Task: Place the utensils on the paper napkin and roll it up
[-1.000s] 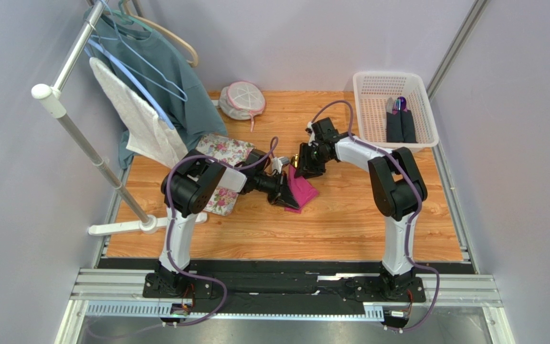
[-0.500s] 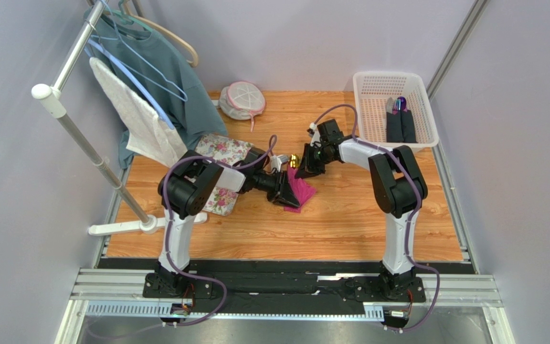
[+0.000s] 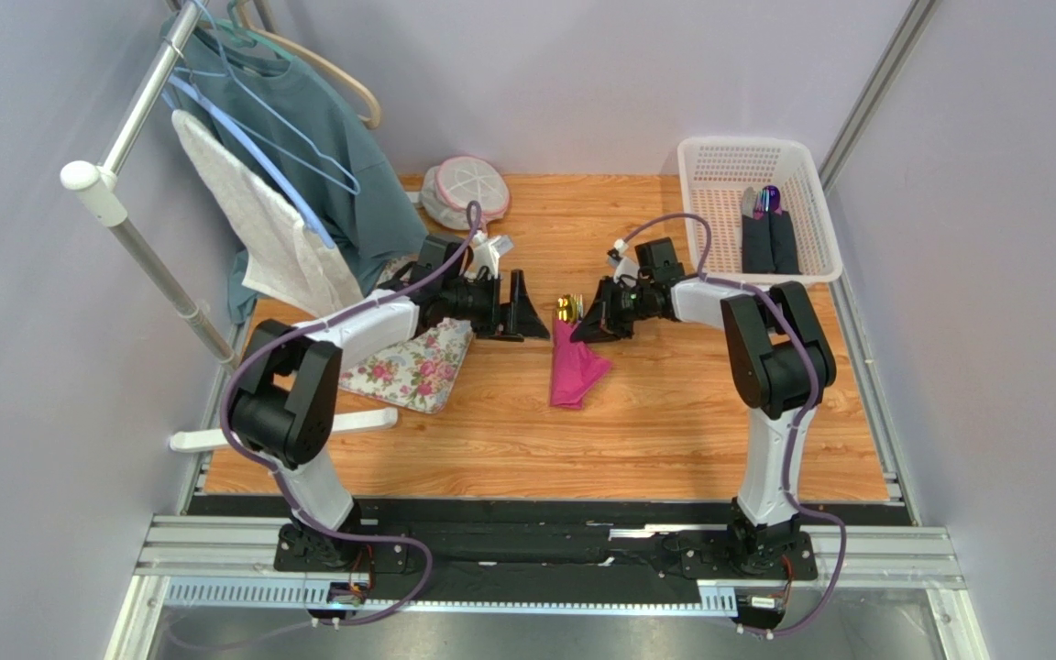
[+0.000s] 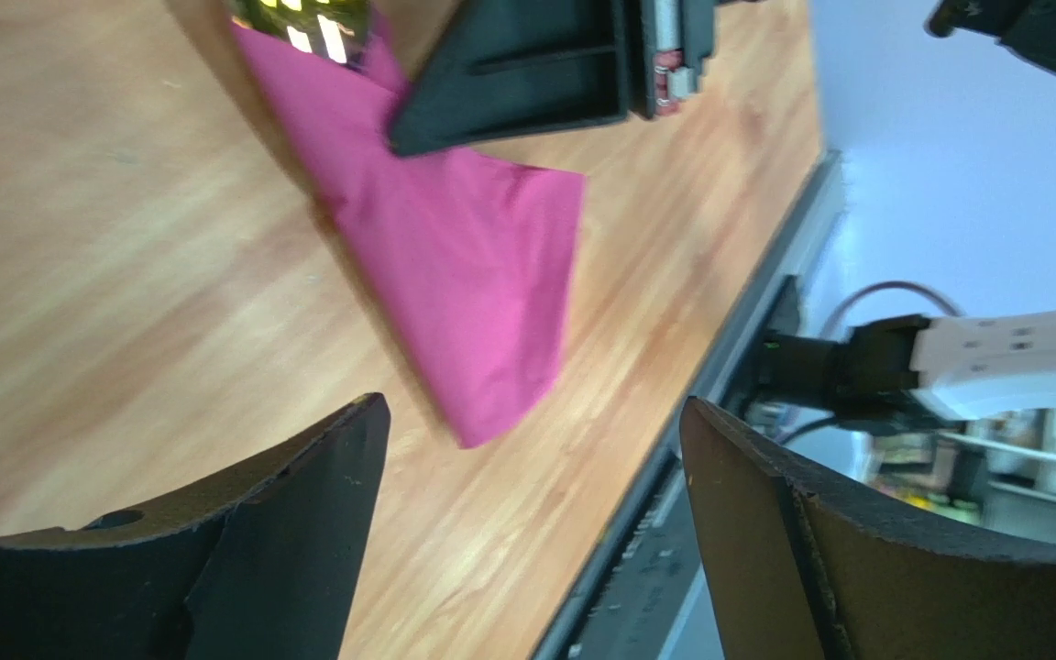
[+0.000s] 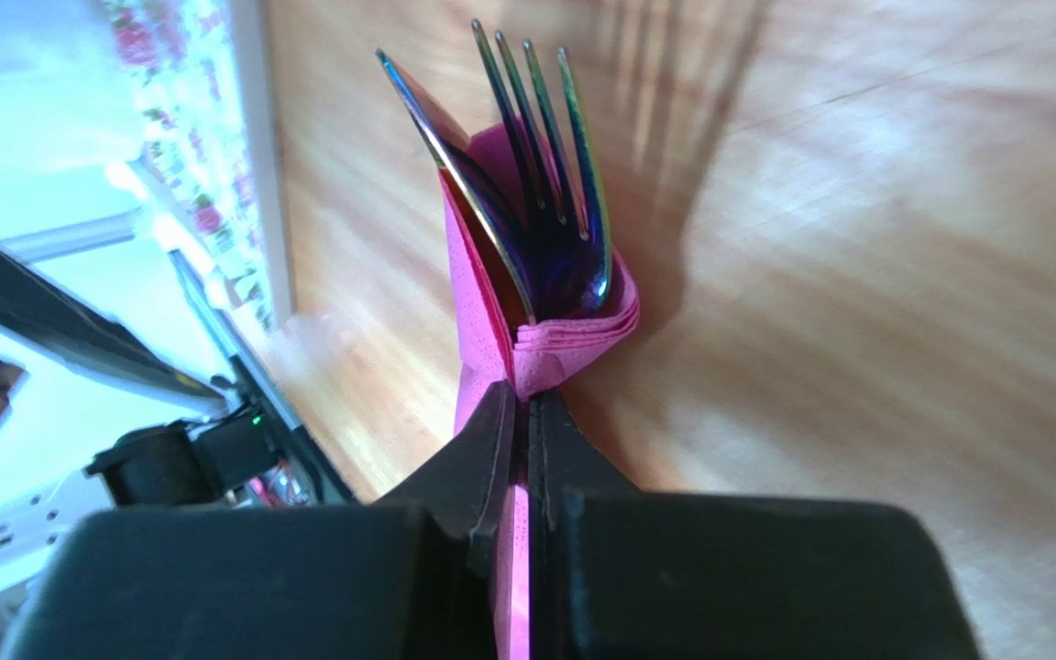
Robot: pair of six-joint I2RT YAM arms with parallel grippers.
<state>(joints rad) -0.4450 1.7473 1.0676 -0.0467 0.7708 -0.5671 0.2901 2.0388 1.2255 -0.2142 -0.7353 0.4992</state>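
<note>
The magenta paper napkin [image 3: 575, 369] lies on the wooden table, folded into a narrow strip around the utensils. Gold utensil ends [image 3: 564, 305] stick out of its far end. In the right wrist view the fork [image 5: 547, 151] and the spoon [image 5: 454, 165] stand out of the napkin fold [image 5: 554, 341], and my right gripper [image 5: 530, 402] is shut on a napkin edge just below them. My left gripper [image 3: 527, 311] hangs open to the left of the bundle, touching nothing. Its view shows the napkin [image 4: 472, 261] beyond its spread fingers [image 4: 313, 509].
A floral cloth [image 3: 417, 365] lies left of the napkin, under the left arm. A white basket [image 3: 692, 193] with dark purple-tipped items [image 3: 768, 227] stands at the back right. A clothes rack [image 3: 134, 248] with a teal shirt and white towel fills the left. A mesh pouch [image 3: 465, 190] lies at the back.
My left gripper let go of the napkin, opened wide and drew back to the left. My right gripper shut on the napkin near the utensil ends.
</note>
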